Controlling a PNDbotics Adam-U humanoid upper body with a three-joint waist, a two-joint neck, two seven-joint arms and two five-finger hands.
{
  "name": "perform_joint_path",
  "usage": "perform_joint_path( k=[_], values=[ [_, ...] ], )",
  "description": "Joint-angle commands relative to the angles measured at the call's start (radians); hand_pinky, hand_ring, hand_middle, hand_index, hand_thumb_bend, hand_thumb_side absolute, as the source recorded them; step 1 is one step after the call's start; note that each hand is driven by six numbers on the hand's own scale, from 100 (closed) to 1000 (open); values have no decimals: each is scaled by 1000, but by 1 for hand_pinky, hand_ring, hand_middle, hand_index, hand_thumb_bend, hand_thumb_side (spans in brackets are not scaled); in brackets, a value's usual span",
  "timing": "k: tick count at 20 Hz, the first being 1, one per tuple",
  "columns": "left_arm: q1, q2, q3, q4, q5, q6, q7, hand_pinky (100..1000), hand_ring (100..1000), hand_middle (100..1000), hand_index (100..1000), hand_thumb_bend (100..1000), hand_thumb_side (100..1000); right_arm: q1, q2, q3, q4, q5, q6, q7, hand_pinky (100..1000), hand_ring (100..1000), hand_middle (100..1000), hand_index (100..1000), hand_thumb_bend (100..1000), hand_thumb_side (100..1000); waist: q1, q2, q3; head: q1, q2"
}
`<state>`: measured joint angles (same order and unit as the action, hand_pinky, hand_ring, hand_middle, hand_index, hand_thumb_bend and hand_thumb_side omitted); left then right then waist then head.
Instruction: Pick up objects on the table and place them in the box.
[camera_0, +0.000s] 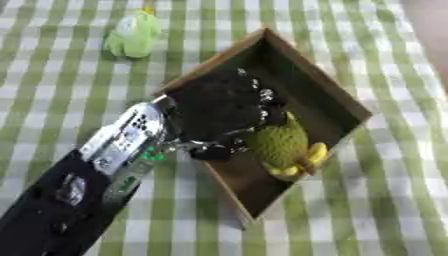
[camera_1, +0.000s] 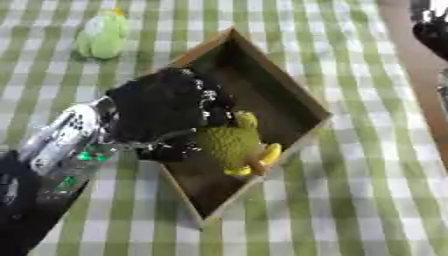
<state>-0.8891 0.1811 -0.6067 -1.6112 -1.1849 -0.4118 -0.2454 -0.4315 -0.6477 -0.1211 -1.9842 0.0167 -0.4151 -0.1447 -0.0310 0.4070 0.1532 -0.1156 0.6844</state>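
Plush toy (camera_0: 282, 144), green with yellow feet, sits low inside the box (camera_0: 337, 97) at the three o'clock side of the left hand (camera_0: 219, 107), whose curled fingers touch it; being probably soft and light, it wants holding round the body.

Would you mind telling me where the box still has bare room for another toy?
The box is bare at its far corner and near corner. Its middle is crowded by the left hand and the green plush toy.
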Motion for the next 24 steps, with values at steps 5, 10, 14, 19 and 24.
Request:
perform_joint_path(
  k=[5,10,14,19,24],
  values=[
    [1,-9,3,33,-59,-20,-3,667,733,756,886,362,132,-5,-35,-9,-16,8,1,-12,841,880,648,931,100,470,3,-25,-6,3,-2],
    [2,-1,21,3,-59,-12,17,851,872,870,961,661,571,0,-36,-11,-16,11,4,-18,840,878,647,931,100,470,7,-32,-4,3,0],
    [2,9,44,-31,-67,7,48,857,886,871,963,734,578,2,-37,-12,-16,13,5,-22,839,874,647,930,100,470,8,-38,-4,2,3],
    [1,22,90,-90,-22,42,65,824,854,842,946,646,484,4,-39,-13,-16,15,7,-29,838,871,646,928,100,470,8,-42,-5,1,4],
    [-6,67,158,-232,126,116,80,776,811,805,917,485,345,6,-41,-15,-16,19,8,-35,837,866,646,928,100,470,8,-46,-5,2,1]
  ],
)
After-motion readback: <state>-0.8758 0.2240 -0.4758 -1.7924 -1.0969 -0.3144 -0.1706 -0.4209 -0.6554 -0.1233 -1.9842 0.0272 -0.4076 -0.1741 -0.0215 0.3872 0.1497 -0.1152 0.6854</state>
